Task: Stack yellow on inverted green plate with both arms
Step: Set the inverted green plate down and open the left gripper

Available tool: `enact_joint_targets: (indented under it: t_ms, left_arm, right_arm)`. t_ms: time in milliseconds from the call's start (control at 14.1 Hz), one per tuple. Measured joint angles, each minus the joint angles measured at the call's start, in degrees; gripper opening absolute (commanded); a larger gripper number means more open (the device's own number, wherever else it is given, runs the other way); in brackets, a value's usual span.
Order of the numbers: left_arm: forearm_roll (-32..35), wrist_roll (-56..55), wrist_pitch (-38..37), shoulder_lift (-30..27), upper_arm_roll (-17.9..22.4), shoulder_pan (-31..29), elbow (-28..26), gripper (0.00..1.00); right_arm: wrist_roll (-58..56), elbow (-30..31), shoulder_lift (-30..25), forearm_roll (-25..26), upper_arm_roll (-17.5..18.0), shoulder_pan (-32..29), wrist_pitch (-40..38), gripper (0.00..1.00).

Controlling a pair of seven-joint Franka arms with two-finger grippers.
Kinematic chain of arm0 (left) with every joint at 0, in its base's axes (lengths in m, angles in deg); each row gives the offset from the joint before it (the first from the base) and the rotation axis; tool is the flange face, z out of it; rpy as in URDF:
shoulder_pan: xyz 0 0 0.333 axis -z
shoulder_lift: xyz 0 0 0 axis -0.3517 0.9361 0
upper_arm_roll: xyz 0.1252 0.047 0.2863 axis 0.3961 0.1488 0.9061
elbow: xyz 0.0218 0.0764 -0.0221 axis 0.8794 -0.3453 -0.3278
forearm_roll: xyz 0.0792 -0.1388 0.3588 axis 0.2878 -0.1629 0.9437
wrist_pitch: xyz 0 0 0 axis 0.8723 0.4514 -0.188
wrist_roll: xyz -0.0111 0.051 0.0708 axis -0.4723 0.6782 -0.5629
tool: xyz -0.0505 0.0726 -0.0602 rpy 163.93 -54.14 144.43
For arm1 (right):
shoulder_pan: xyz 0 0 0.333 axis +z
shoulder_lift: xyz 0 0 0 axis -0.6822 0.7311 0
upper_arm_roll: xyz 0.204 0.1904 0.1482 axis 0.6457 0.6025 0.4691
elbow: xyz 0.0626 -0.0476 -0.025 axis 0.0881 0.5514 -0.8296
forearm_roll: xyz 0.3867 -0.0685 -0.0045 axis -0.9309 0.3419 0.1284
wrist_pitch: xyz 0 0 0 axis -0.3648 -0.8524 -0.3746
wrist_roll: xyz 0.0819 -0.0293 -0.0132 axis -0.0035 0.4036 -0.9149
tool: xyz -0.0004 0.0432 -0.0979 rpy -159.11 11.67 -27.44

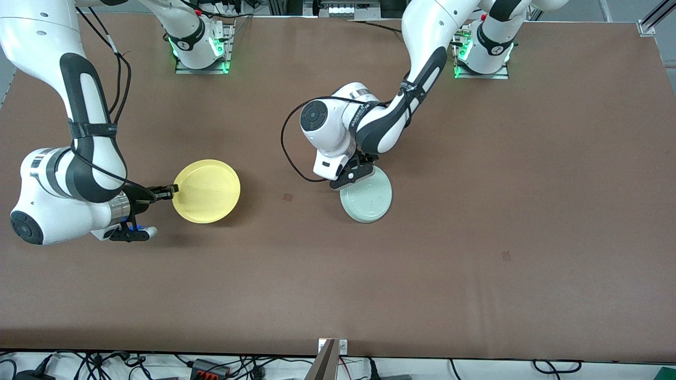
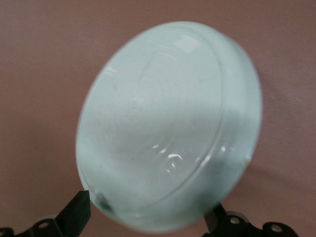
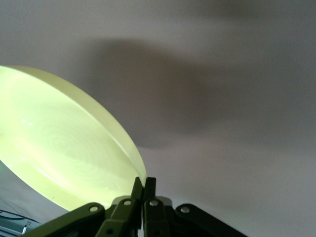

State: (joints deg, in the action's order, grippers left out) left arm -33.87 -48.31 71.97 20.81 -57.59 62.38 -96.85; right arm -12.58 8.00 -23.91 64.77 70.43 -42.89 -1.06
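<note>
The yellow plate (image 1: 207, 191) hangs a little above the table toward the right arm's end, casting a shadow beneath it. My right gripper (image 1: 172, 191) is shut on its rim; the right wrist view shows the fingers (image 3: 143, 181) pinching the edge of the plate (image 3: 59, 148). The pale mint-green plate (image 1: 369, 199) lies upside down near the table's middle, its ringed underside facing up (image 2: 168, 123). My left gripper (image 1: 355, 177) is low over the edge of that plate that is farther from the front camera. Its fingers (image 2: 146, 203) stand open on either side of the rim.
The brown table (image 1: 475, 211) carries two small dark marks (image 1: 288, 197) (image 1: 506, 255). The arm bases (image 1: 200, 47) (image 1: 483, 53) stand along the table's edge farthest from the front camera. A metal post (image 1: 328, 361) stands at the edge nearest to it.
</note>
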Motion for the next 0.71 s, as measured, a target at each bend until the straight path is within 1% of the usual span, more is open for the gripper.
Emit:
enact_joint_targets:
  t_ms: [71,213,284,355,497,709]
  left_arm:
    - [-0.5,1.4,1.1,0.0,-1.8,-1.8,-0.1,1.00]
    - [-0.6,3.1,2.6,0.0,-6.7,-6.9,-0.4,1.00]
    - [-0.6,3.8,2.9,0.0,-8.6,-8.9,-0.5,1.00]
    - [-0.6,4.8,3.0,-0.1,-9.8,-10.4,-0.5,1.00]
    - [-0.6,8.8,2.5,-1.3,-10.3,-12.0,-0.5,1.00]
    - [-0.6,18.9,-3.0,-5.8,-10.3,-15.9,-0.4,1.00]
  right_arm:
    - [-0.1,0.0,0.1,0.0,0.1,0.2,0.8,0.00]
    - [-0.1,0.0,0.7,0.0,0.2,0.8,1.9,0.00]
    - [-0.1,0.0,1.0,0.0,0.2,1.3,2.1,0.00]
    - [-0.1,0.0,1.3,0.0,0.2,1.8,2.2,0.00]
    - [-0.1,0.0,1.6,0.0,0.3,3.0,2.3,0.00]
    - [1.0,-0.2,1.6,-0.1,0.5,6.5,3.3,0.00]
